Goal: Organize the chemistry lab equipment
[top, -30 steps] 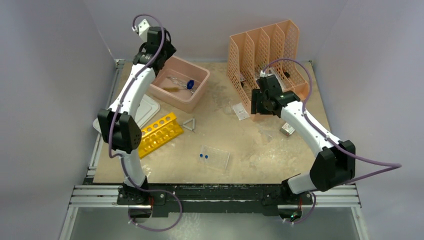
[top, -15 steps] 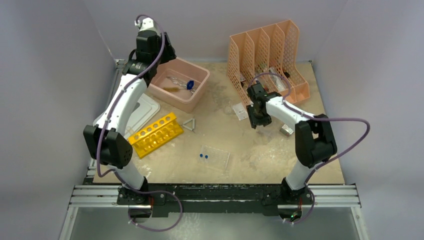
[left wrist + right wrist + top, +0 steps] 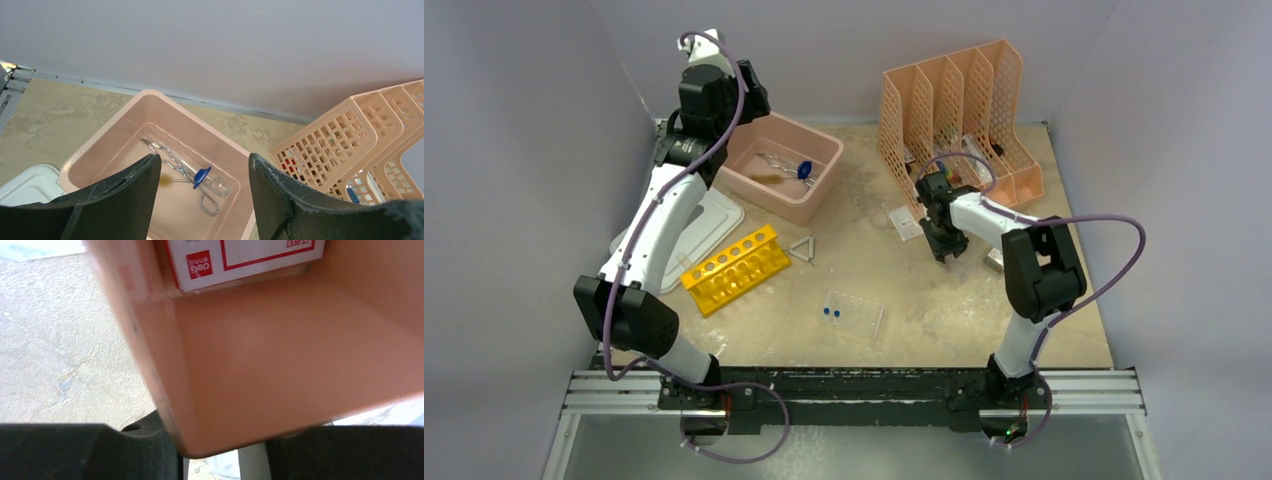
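Left claw (image 3: pixel 202 161) hung open and empty above the pink tub (image 3: pixel 100 134), the tongs (image 3: pixel 181 169) lying inside it. Well right of the tub, the right claw (image 3: pixel 220 452) was closing low over the table in front of the file holder (image 3: pixel 280 340) (grip could not be determined). Confirming the grip before any pull appeared advisable.

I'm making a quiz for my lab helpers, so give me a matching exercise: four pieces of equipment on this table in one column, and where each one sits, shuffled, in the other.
1 yellow rack
2 wire triangle
3 metal tongs
4 clear tray

A inside the pink tub
B holding two blue-capped vials
C next to the white lid
D just off the rack's right end

Pairs: 1-C, 2-D, 3-A, 4-B
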Robot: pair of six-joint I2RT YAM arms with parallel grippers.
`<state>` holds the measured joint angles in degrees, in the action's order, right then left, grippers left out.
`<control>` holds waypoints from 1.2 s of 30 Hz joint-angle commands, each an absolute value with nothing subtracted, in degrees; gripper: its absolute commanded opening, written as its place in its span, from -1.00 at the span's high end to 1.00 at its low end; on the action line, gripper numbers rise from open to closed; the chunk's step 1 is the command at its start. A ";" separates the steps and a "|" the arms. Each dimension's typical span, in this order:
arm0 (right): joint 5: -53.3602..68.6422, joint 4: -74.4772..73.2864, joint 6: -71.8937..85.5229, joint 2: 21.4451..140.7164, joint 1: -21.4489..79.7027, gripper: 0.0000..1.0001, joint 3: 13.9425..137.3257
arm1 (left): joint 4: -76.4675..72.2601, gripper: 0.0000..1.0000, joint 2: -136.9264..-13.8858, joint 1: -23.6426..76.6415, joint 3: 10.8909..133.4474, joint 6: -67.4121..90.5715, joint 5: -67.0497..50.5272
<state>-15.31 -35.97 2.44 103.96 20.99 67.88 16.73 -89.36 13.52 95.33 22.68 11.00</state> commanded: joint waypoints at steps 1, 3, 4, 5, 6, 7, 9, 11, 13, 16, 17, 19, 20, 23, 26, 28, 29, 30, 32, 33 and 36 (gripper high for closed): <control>-7.12 -34.31 -1.92 103.87 21.18 0.30 67.88 | 12.17 -0.28 -86.26 13.18 93.87 21.20 10.19; -4.61 -33.29 -2.48 102.96 21.18 0.30 67.11 | 11.14 -0.28 -85.49 13.18 92.81 21.02 10.56; -4.34 -33.09 -2.65 102.58 21.18 0.32 66.74 | 10.74 -0.28 -85.13 13.18 92.35 20.93 10.74; -4.36 -32.81 -2.84 102.16 21.18 0.34 66.38 | 10.38 -0.28 -84.77 13.18 91.99 20.84 10.99; -4.66 -32.53 -2.89 101.84 21.26 0.38 66.02 | 10.11 -0.28 -84.55 13.18 91.68 20.79 11.25; -4.81 -32.14 -2.90 101.40 21.27 0.40 65.67 | 9.92 -0.28 -84.39 13.18 91.41 20.75 11.48; -5.11 -31.47 -2.98 100.49 21.35 0.44 65.13 | 9.75 -0.28 -84.16 13.18 91.08 20.62 11.72; -5.93 -30.87 -3.15 99.70 21.65 0.49 64.51 | 9.67 -0.28 -84.06 13.18 90.78 20.53 11.96; -6.98 -30.73 -3.25 99.24 22.07 0.52 64.07 | 9.67 -0.28 -83.90 13.18 90.56 20.48 12.10; -6.34 -30.34 -3.34 98.11 22.61 0.54 63.15 | 9.66 -0.28 -83.55 13.18 90.04 20.40 12.50; -5.86 -30.25 -3.34 97.83 22.84 0.54 62.85 | 9.67 -0.28 -83.44 13.18 89.94 20.39 12.60; -4.94 -30.04 -3.42 97.78 23.00 0.47 62.34 | 9.59 -0.28 -83.20 13.18 89.64 20.39 12.73; -4.77 -29.93 -3.43 98.04 23.04 0.43 62.24 | 9.50 -0.28 -83.09 13.18 89.37 20.39 12.86; -4.95 -30.41 -3.30 99.43 23.41 0.40 63.07 | 9.24 -0.28 -82.88 13.18 88.96 20.48 12.73; -5.56 -30.39 -3.12 100.79 23.64 0.43 63.87 | 9.23 -0.28 -82.79 13.18 88.95 20.24 12.58; -5.79 -30.37 -2.80 101.29 23.84 0.48 64.34 | 9.18 -0.29 -82.71 13.18 88.90 19.98 12.57; -5.76 -30.40 -2.69 101.48 23.98 0.54 64.60 | 9.12 -0.29 -82.71 13.18 88.86 19.88 12.57; -5.40 -30.43 -2.64 101.57 24.06 0.63 64.86 | 9.14 -0.29 -82.71 13.19 88.80 19.80 12.52; -4.68 -30.72 -2.68 101.60 24.35 0.88 65.54 | 8.93 -0.33 -82.75 13.18 88.62 19.70 12.42; -4.32 -30.91 -2.65 101.41 24.49 0.99 65.89 | 8.84 -0.35 -82.71 13.18 88.55 19.69 12.40; -2.58 -31.11 -2.72 99.50 24.95 1.00 66.84 | 8.69 -0.57 -82.71 13.18 88.42 19.94 12.76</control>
